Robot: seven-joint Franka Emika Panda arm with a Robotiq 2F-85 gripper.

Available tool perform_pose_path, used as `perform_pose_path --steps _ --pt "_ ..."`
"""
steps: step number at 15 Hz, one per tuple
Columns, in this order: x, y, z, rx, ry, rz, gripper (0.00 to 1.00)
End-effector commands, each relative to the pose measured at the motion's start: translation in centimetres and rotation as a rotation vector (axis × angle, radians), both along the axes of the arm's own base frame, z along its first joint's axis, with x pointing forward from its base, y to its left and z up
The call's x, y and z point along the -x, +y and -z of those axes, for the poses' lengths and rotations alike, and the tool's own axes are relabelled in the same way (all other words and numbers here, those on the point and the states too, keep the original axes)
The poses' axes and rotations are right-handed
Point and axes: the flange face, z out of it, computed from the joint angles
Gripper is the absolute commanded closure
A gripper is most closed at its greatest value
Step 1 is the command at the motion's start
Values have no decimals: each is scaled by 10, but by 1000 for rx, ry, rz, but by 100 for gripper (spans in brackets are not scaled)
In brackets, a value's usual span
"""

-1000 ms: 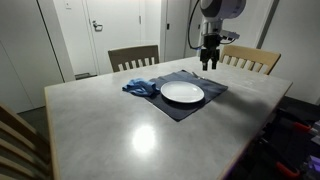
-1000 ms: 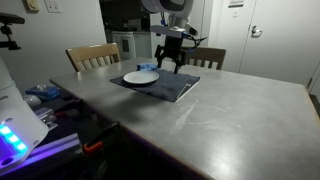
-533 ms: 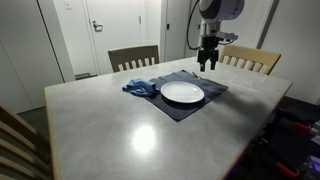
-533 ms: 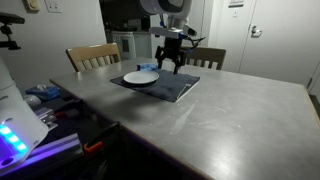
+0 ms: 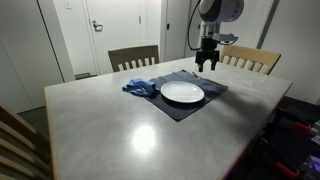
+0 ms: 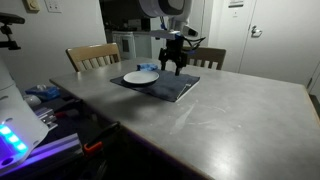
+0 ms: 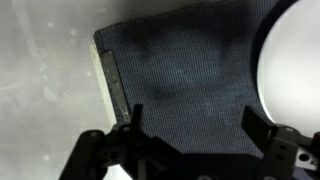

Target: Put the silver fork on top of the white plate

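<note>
Silver fork (image 7: 108,85) is the likely weak point. It appears only as a thin pale strip lying flat along the left edge of the dark placemat (image 7: 180,70) in the wrist view, so that reading is tentative, and in one exterior view it is visible on the far part of the placemat.

Risks, as judged from here:
- A flat, slender fork leaves little for the fingertips to get under, so a shallow descent could close on nothing.
- A descent that goes too deep could press into the desk (image 5: 120,130) or snag the mat edge.
- An off-centre grasp could let the fork swing or slip out during the carry.
- A release from too high could send the fork sliding off the white plate (image 5: 182,92).

End effector (image 7: 195,135) has its fingers spread wide with nothing between them. It hangs above the far side of the placemat, clear of its surface, in both exterior views (image 5: 207,64).

Relative position in the wrist view: the fork lies off to the left of the open fingers, outside the gap between them. The plate rim (image 7: 295,50) sits to the right, on the opposite side. The blue napkin (image 5: 140,87) lies beside the plate.
</note>
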Motion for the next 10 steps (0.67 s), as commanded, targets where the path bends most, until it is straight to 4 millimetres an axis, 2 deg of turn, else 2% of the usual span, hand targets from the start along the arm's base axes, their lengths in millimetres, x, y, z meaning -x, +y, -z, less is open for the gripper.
perform_pose_path --steps 1,6,10 --pt "-7 -12 6 41 -13 68 0" --pt "-9 -18 20 62 -10 110 0" --pt "-1 -33 38 71 13 85 0"
